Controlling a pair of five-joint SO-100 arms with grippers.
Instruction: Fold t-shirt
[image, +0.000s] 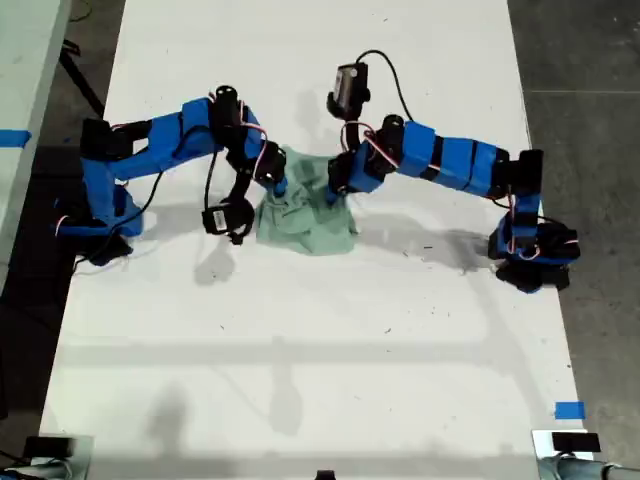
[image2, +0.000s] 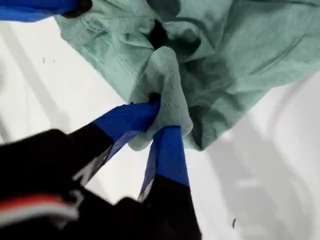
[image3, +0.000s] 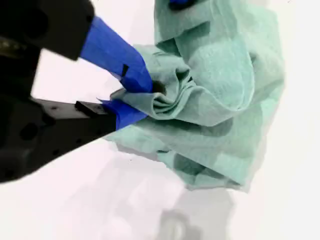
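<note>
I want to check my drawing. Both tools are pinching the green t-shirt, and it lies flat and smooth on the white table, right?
Not quite. Both my first tool and my second tool pinch the t-shirt, but it is bunched and crumpled, not flat, as the exterior view shows on the white table.

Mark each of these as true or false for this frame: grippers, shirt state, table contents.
1. My first gripper is shut on the t-shirt. True.
2. My second gripper is open and clear of the cloth. False: it pinches a bunched fold of the t-shirt.
3. The t-shirt lies flat and neatly folded. False: it is a crumpled bundle held up between the two arms.
4. The table is white. True.
5. A person's hand is holding the shirt. False: only the two grippers touch it.
</note>
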